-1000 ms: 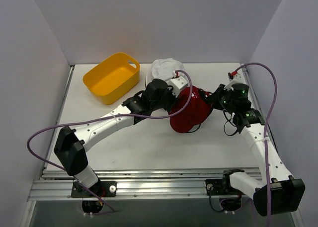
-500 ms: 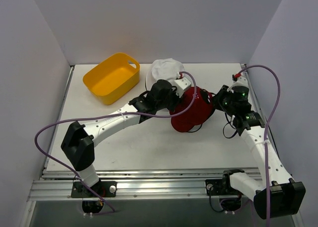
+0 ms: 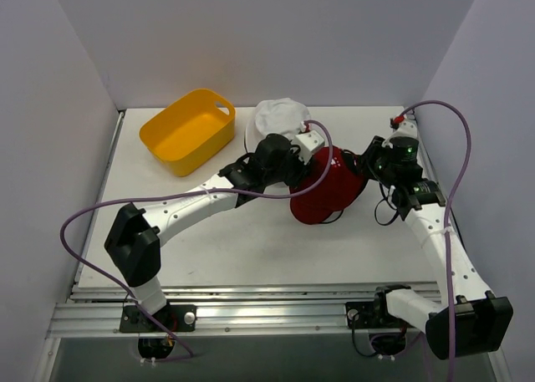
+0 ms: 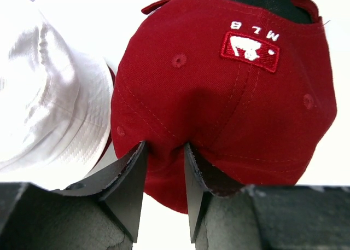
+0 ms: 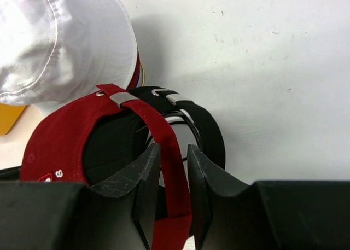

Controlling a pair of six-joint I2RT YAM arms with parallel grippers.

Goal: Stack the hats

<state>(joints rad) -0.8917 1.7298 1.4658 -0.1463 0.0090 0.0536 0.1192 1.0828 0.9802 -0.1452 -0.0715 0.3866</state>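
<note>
Left gripper (image 4: 164, 170) and right gripper (image 5: 169, 176) straddle the red fabric baseball cap (image 4: 229, 102), grip unclear; a snagged strap (image 5: 146, 114) could unseat it.

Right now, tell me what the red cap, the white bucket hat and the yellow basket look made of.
Red cap: seemingly cotton twill, matte; stitched seams, eyelets, embroidered white logo.
White bucket hat: soft matte cloth, probably cotton; creases, rows of brim stitching.
Yellow basket: likely moulded plastic, smooth; rigid even walls, cut-out handle.

Red cap (image 3: 328, 190) shifted slightly right, left fingers (image 4: 128, 190) and right fingers (image 5: 145, 187) eased apart around it
</note>
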